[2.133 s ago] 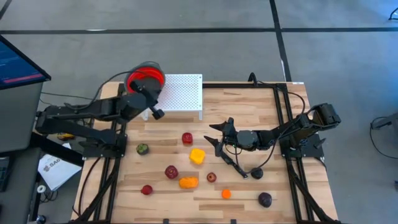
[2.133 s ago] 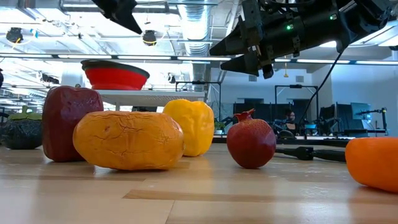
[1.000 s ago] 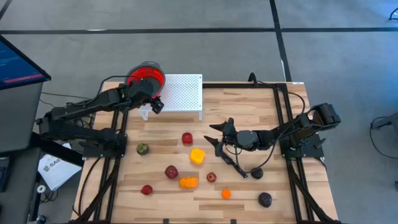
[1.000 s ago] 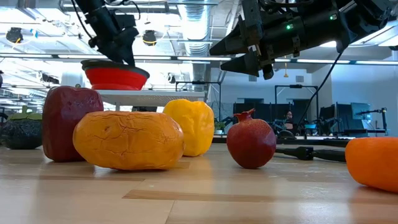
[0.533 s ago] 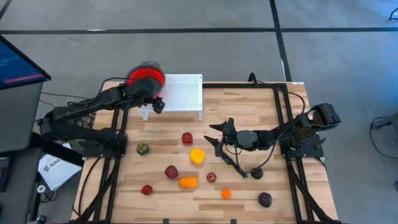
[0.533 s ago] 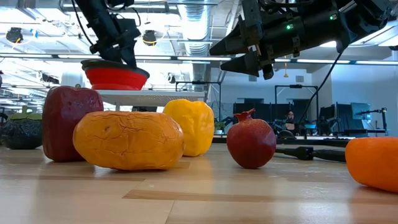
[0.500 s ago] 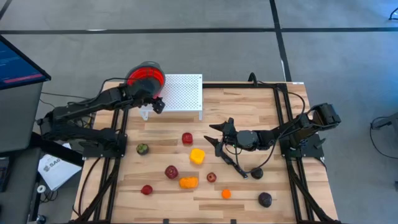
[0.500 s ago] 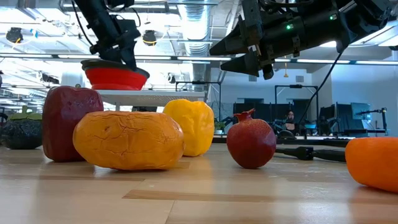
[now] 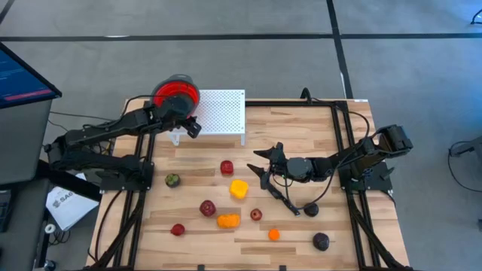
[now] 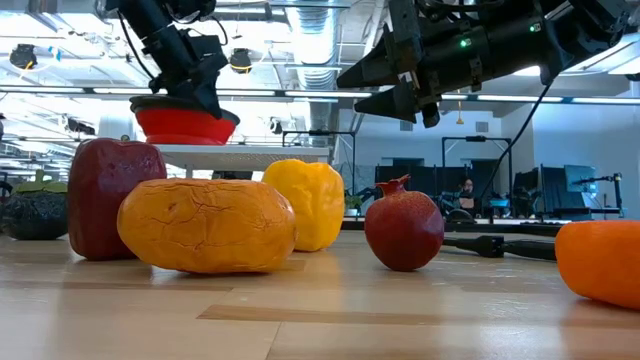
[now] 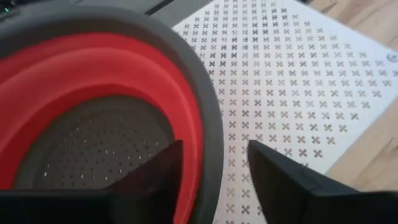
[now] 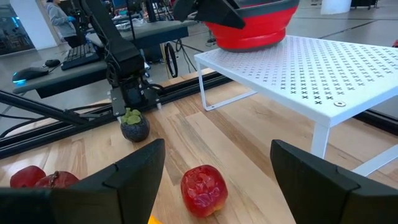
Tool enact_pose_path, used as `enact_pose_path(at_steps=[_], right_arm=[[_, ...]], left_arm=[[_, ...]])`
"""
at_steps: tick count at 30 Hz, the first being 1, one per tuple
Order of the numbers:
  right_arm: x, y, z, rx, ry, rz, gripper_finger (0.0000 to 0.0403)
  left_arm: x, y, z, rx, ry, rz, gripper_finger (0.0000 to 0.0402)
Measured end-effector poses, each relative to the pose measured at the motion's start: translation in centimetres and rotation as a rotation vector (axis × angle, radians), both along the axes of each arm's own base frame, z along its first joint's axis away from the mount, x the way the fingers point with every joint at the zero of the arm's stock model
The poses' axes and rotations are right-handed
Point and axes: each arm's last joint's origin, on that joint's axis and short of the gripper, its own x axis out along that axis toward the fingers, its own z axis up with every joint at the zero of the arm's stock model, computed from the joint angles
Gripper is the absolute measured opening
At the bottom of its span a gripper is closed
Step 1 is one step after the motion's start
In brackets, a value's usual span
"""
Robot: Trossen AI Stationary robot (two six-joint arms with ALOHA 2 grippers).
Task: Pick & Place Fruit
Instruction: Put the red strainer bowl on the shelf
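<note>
High view: fruit [image 9: 239,188] lay scattered on the wooden worktop [image 9: 301,143]; right pincer [image 9: 263,167] hovered spread, empty.
Low view: glossy, rounded, faintly creased toy pieces; ribbed red colander [image 10: 185,123] on perforated white rack [image 10: 250,150].
Left wrist view: left pincer [image 11: 214,168] straddled the grey rim, one finger each side; grip not certain.
Advice: squeeze squarely, lift level.

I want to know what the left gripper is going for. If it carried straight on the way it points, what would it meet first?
Most likely the colander's grey rim: the left gripper straddles it, one finger inside the bowl, one over the white perforated rack.
</note>
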Motion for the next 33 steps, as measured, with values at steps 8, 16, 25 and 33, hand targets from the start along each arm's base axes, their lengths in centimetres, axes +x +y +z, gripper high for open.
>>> enact_pose_path(at_steps=[8, 16, 25, 33], right_arm=[[0.0, 0.0, 0.0, 0.002, -0.001, -0.001, 0.0286], [0.0, 0.0, 0.0, 0.001, 0.0, -0.001, 0.0286], [0.0, 0.0, 0.0, 0.006, -0.002, -0.001, 0.0286], [0.0, 0.0, 0.0, 0.006, -0.002, -0.001, 0.0286]], left_arm=[[-0.7, -0.5, 0.9, 0.026, -0.039, -0.015, 0.0057], [-0.7, -1.5, 2.2, 0.102, -0.093, -0.1, 0.0031], [-0.4, -1.4, 1.8, 0.092, -0.074, -0.108, 0.0056], [0.1, -1.5, 1.3, 0.043, -0.05, -0.181, 0.0091]])
